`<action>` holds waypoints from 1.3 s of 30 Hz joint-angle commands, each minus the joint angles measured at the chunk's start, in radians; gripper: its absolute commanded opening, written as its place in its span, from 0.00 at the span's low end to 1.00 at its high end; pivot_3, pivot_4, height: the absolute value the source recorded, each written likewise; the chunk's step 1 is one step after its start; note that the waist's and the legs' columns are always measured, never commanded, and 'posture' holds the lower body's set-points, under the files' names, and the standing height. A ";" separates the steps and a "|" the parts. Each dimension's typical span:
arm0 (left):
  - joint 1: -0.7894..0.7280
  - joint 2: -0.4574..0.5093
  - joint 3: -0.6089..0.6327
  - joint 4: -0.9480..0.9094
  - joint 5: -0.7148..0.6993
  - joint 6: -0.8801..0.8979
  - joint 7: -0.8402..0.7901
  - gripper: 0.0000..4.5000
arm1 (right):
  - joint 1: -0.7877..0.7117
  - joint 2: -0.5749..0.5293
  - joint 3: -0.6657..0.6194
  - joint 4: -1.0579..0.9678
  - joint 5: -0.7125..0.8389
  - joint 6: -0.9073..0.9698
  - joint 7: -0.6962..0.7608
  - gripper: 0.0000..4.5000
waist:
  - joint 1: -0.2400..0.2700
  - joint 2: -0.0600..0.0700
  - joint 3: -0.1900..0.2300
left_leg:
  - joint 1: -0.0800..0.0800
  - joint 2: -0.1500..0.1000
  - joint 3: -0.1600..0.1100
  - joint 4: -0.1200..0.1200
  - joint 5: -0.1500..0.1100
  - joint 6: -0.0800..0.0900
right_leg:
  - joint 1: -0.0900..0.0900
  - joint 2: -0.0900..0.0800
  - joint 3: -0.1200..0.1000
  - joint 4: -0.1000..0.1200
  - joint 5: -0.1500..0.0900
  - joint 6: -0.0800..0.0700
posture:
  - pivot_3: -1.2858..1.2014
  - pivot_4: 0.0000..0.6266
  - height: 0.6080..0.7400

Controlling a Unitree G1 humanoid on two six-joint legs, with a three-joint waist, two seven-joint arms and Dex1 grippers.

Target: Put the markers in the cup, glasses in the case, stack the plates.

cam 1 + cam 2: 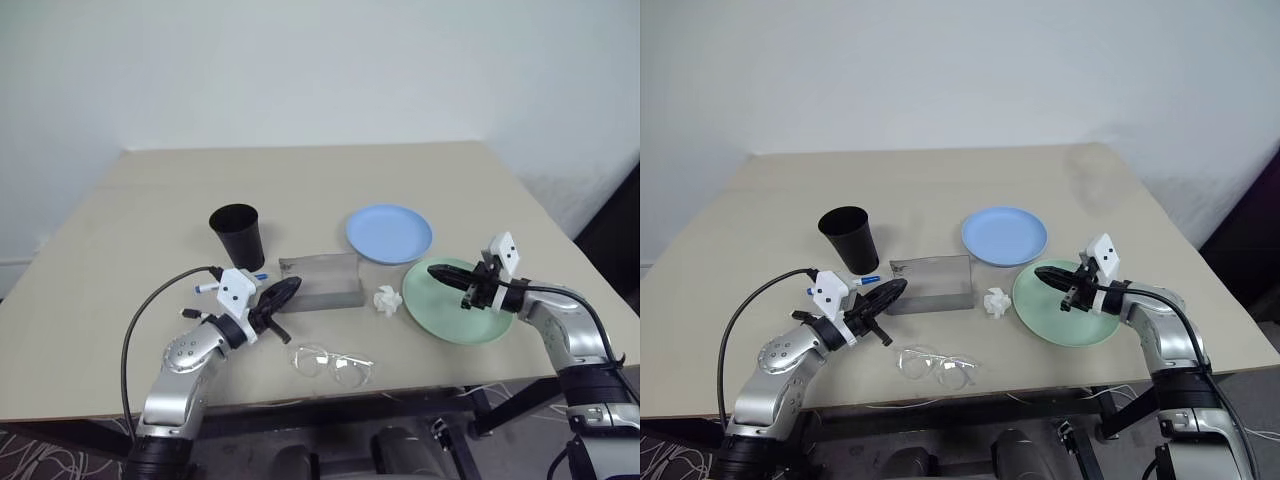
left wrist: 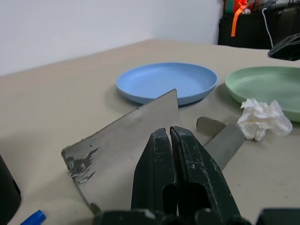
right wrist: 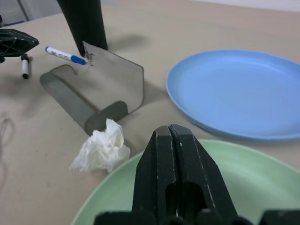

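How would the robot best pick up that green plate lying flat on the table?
Probably by the rim. The mint green plate lies flat, right side up, so only its raised edge offers a hold. The right hand hovers shut over it and would need to open, then slip one finger under the near edge on the robot's right, away from the crumpled white paper and the blue plate.

Sitting against a plain white wall (image 1: 320,70), a beige square table (image 1: 300,180) with dark legs showing under its near edge. Lying in loops on a patterned grey floor (image 1: 40,455) at the near left, thin white cables (image 1: 670,460). Standing far right beyond the table, dark equipment (image 2: 262,23) with an orange strap (image 2: 239,11).
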 commanded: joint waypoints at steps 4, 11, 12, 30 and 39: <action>-0.054 0.012 -0.002 -0.008 -0.030 -0.003 -0.054 0.00 | 0.052 -0.042 -0.080 -0.100 0.027 0.012 -0.052 0.04 | -0.001 0.000 0.000 | 0.000 0.000 0.000 0.000 0.000 0.000 | 0.000 0.000 0.000 0.000 0.000 0.000 | 0.52 0.00 1.00; -0.062 -0.015 -0.053 -0.053 -0.047 0.049 -0.071 0.00 | 0.060 -0.070 -0.125 -0.038 0.013 0.013 -0.097 0.51 | -0.001 0.000 0.000 | 0.000 0.000 0.001 0.000 0.000 0.000 | 0.000 0.000 0.001 0.000 0.000 0.000 | 0.52 0.00 1.00; -0.062 -0.011 -0.068 -0.069 -0.066 0.070 -0.095 0.00 | 0.050 -0.072 -0.132 -0.005 0.003 0.012 -0.118 0.60 | -0.001 0.000 0.000 | 0.000 0.000 0.001 0.000 0.000 0.000 | 0.000 0.000 0.001 0.000 0.000 0.000 | 0.52 0.00 1.00; -0.103 -0.006 -0.151 -0.142 -0.106 0.203 -0.170 0.00 | -0.089 -0.091 -0.184 0.279 0.017 0.210 -0.193 0.99 | -0.003 0.000 0.000 | 0.001 0.000 0.003 0.002 0.000 0.000 | 0.001 0.000 0.003 0.000 0.000 0.000 | 0.52 0.00 1.00; -0.111 -0.004 -0.157 -0.130 -0.093 0.197 -0.171 0.00 | -0.125 -0.094 -0.195 0.328 0.012 0.256 -0.204 0.99 | -0.003 0.000 0.000 | 0.001 0.000 0.002 0.002 0.000 0.000 | 0.001 0.001 0.003 0.000 0.000 0.000 | 0.52 0.00 1.00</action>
